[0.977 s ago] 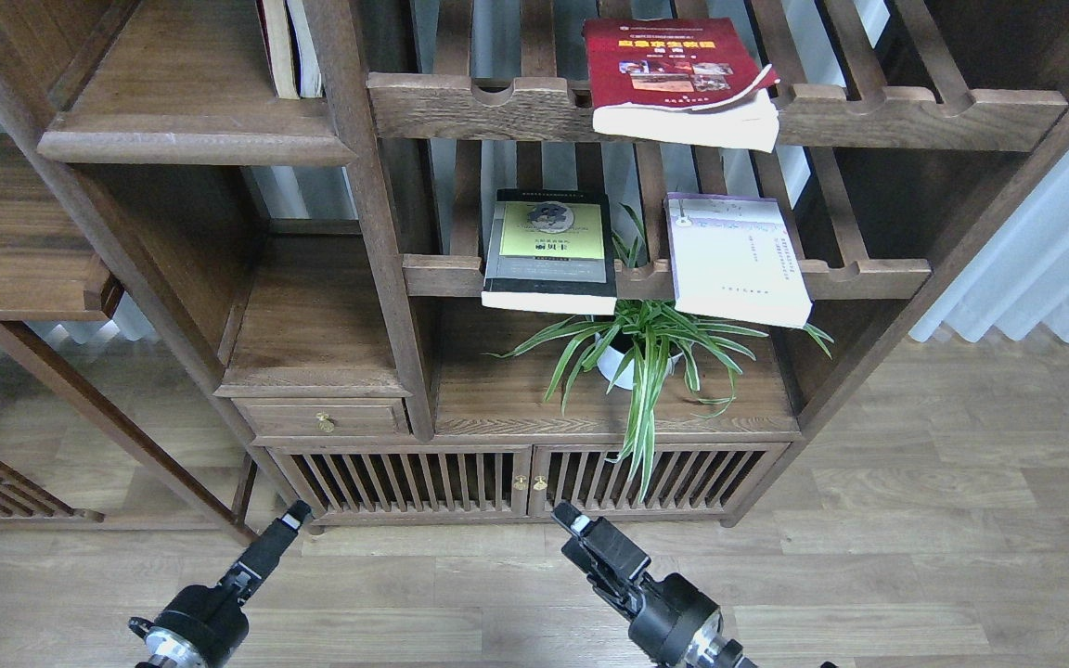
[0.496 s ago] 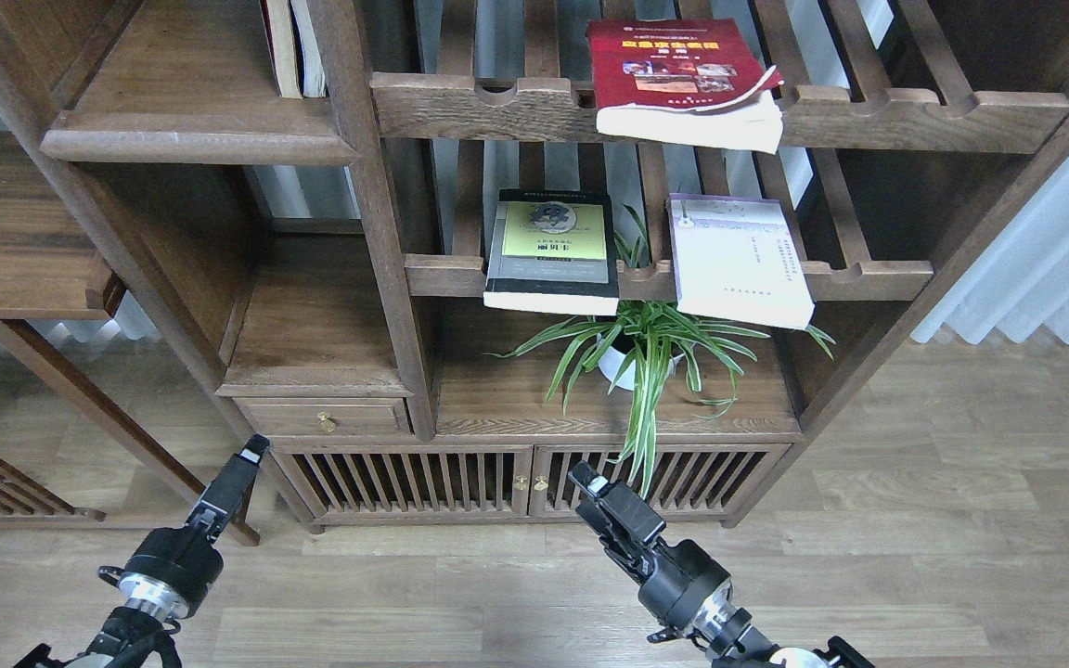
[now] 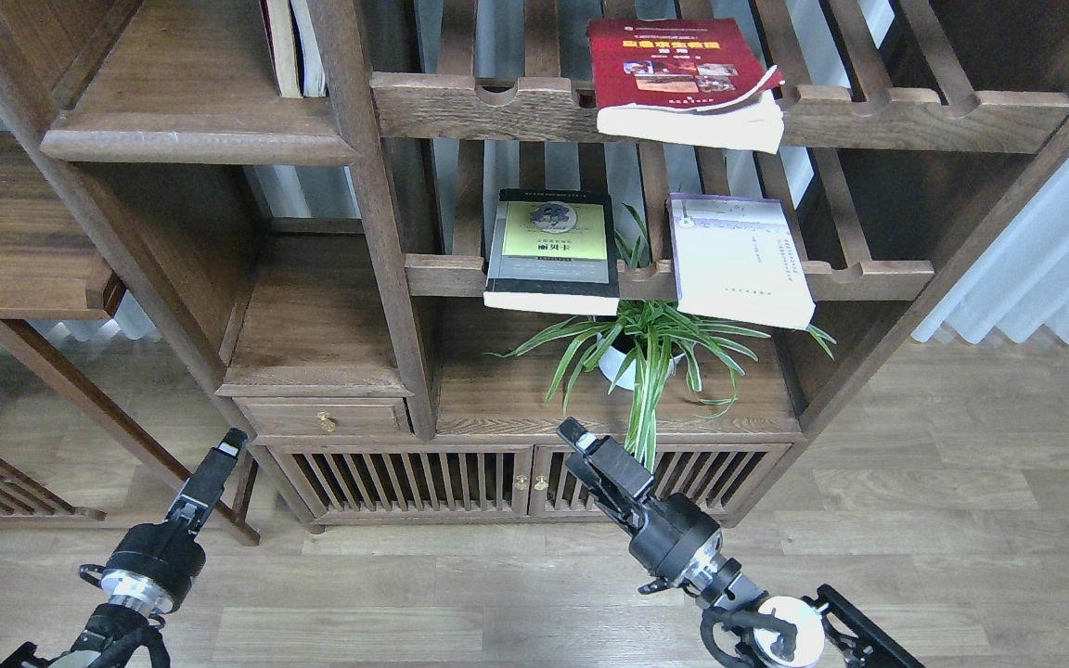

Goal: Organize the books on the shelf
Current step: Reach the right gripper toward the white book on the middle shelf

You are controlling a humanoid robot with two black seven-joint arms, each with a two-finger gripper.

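The red book [image 3: 678, 60] lies flat on the upper slatted rack, its pages overhanging the front rail. The black book with a yellow-green panel [image 3: 553, 250] and the white book with a lavender edge [image 3: 739, 260] lie flat on the lower slatted rack. The solid dark-brown shelf [image 3: 191, 144] with a thick moulded lip is at the upper left. My left gripper [image 3: 230, 443] is low at the left, by the cabinet's corner. My right gripper [image 3: 576, 438] is in front of the cabinet doors, under the plant. Both hold nothing and are far below the books. I cannot tell their fingers apart.
Two thin cream-spined books [image 3: 293, 46] stand at the shelf's right end against a post. A potted spider plant [image 3: 641, 357] stands under the lower rack, its leaves hanging over the cabinet doors [image 3: 460, 478]. A small drawer [image 3: 326, 417] is left of them. Another wooden rack [image 3: 6, 232] is far left.
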